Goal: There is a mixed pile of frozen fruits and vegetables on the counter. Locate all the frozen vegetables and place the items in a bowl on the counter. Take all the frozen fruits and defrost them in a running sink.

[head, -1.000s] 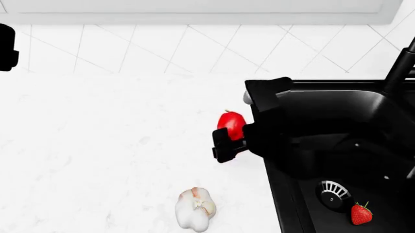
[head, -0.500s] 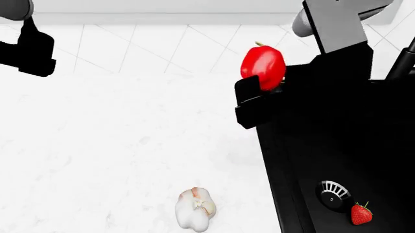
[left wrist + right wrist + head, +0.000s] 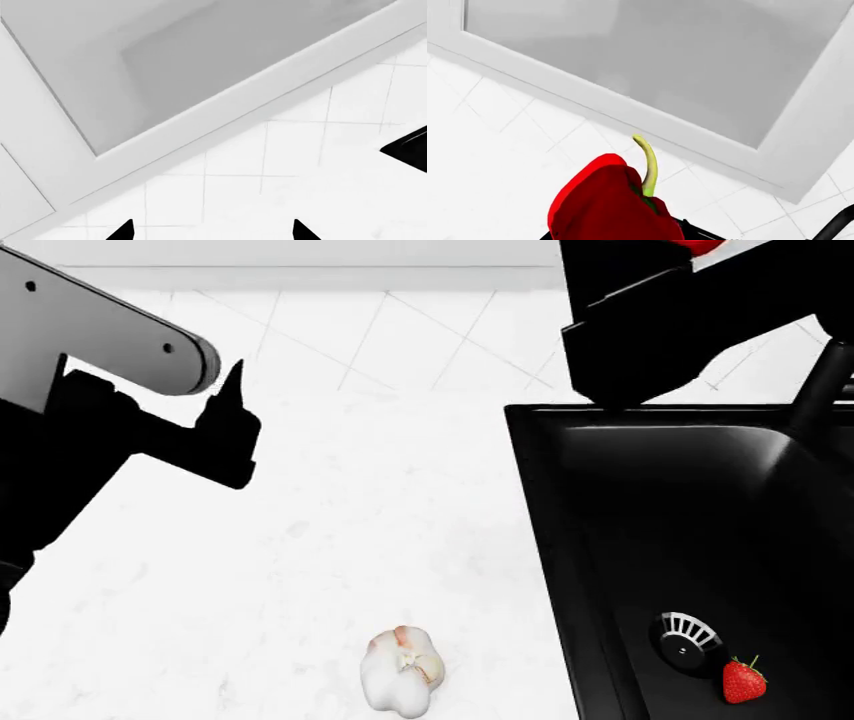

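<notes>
My right gripper (image 3: 663, 258), raised at the top edge of the head view above the sink's far rim, is shut on the red bell pepper (image 3: 614, 205), one of the frozen vegetables; its yellow-green stem (image 3: 648, 165) points up. The whitish garlic bulb (image 3: 400, 670) lies on the white counter (image 3: 334, 540) near the front. A strawberry (image 3: 743, 680), a frozen fruit, rests in the black sink (image 3: 667, 500) beside the silver drain (image 3: 685, 638). My left gripper (image 3: 213, 232) hovers open and empty over the counter's left side. The bowl is out of view.
A black faucet (image 3: 817, 385) rises at the sink's far right. A white tiled wall (image 3: 400, 330) backs the counter, with a grey framed cabinet panel (image 3: 200, 60) above it. The left arm (image 3: 80, 340) covers the counter's left part.
The right arm has lifted the pepper from counter level by the sink's edge up to the top of the head view. The left arm has swung in from the far left.
</notes>
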